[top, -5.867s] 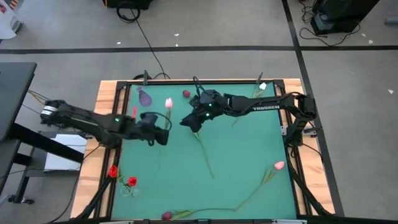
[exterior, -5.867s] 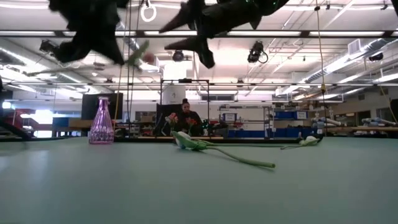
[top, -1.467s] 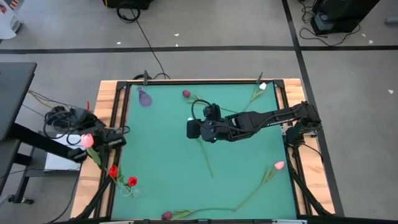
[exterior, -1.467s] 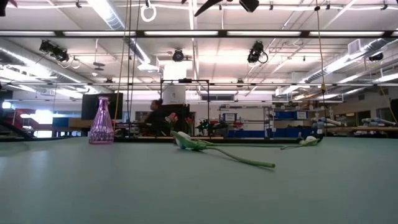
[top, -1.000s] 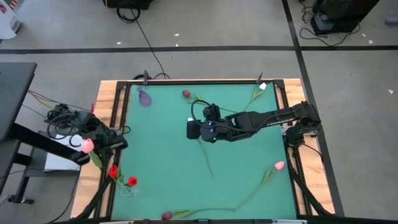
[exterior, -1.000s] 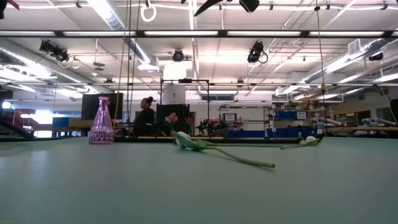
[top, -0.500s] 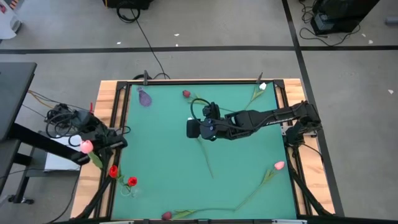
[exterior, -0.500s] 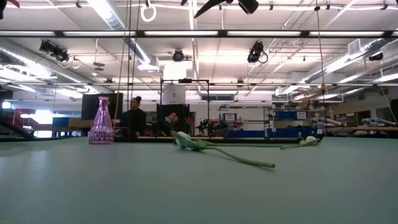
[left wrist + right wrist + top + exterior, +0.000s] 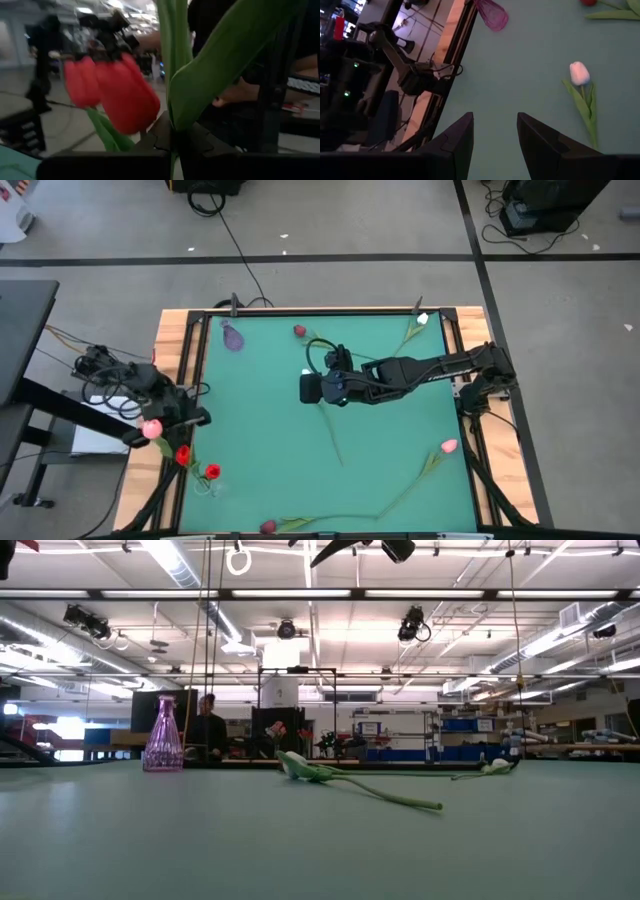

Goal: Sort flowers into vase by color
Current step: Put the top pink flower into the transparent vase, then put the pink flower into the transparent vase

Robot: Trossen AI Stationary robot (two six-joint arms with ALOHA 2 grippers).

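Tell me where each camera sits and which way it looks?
High view: overhead, looking straight down; both arms show, left gripper holding a pink tulip at the table's left edge.
Low view: tabletop height, looking level into the room; arm parts at top.
Left wrist view: on the left arm, facing red tulips past shut fingers.
Right wrist view: on the right arm, looking down past open fingers.
Shared: high, low and right wrist views show the purple vase.

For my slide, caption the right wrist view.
Open right gripper hovers over the green table, a white tulip lying ahead and the purple vase beyond.
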